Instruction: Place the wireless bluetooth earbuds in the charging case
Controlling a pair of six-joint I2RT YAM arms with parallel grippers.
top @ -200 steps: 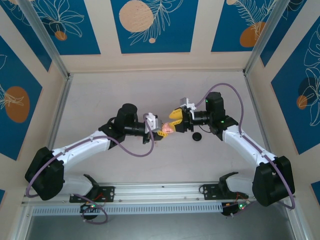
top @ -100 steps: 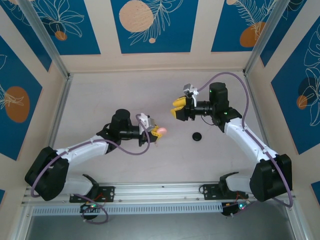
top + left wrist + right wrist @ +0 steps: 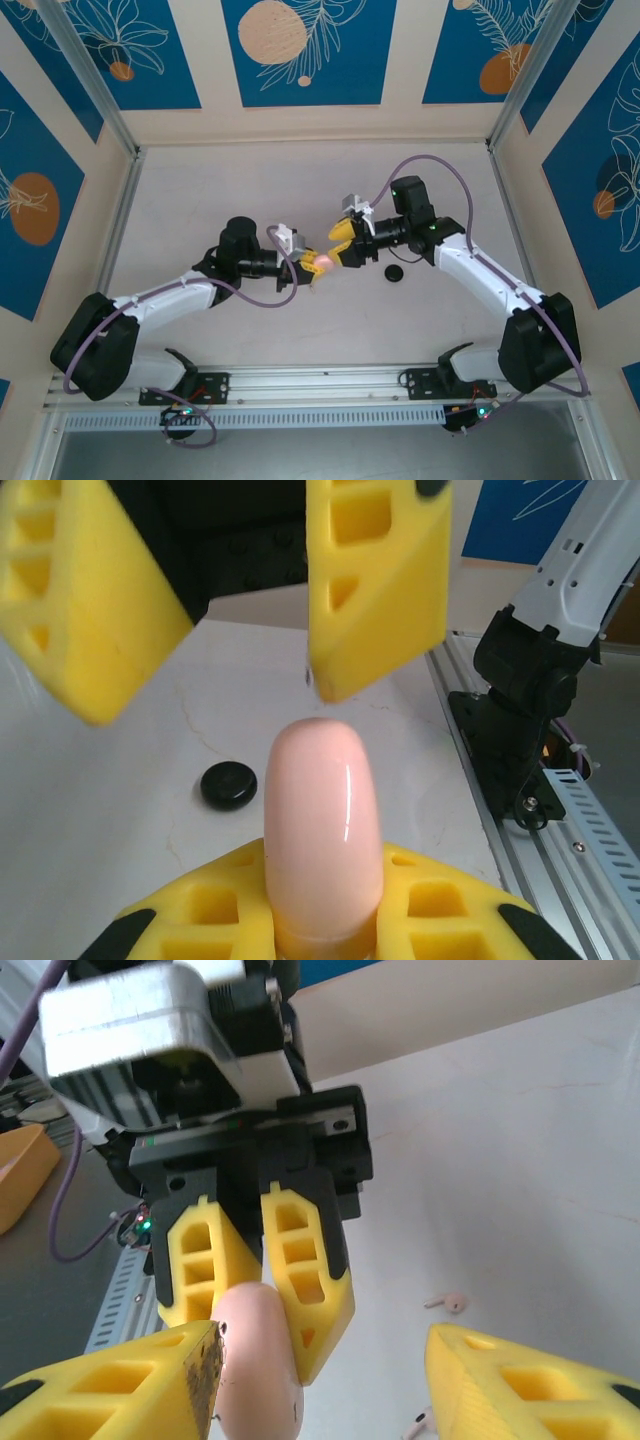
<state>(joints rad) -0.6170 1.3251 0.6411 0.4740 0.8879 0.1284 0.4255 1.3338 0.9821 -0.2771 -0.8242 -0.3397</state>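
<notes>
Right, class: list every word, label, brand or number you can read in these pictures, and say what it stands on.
None can be read: the pink case, the black case and the blue leaf-patterned wall panels carry no lettering.

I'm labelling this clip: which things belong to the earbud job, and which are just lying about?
Job: pink case, held in the left gripper; pink earbuds; black case.
Just there: rail; cables.

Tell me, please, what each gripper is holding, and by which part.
The left gripper clamps one end of the pink charging case; the right gripper, jaws open, holds nothing.
</notes>
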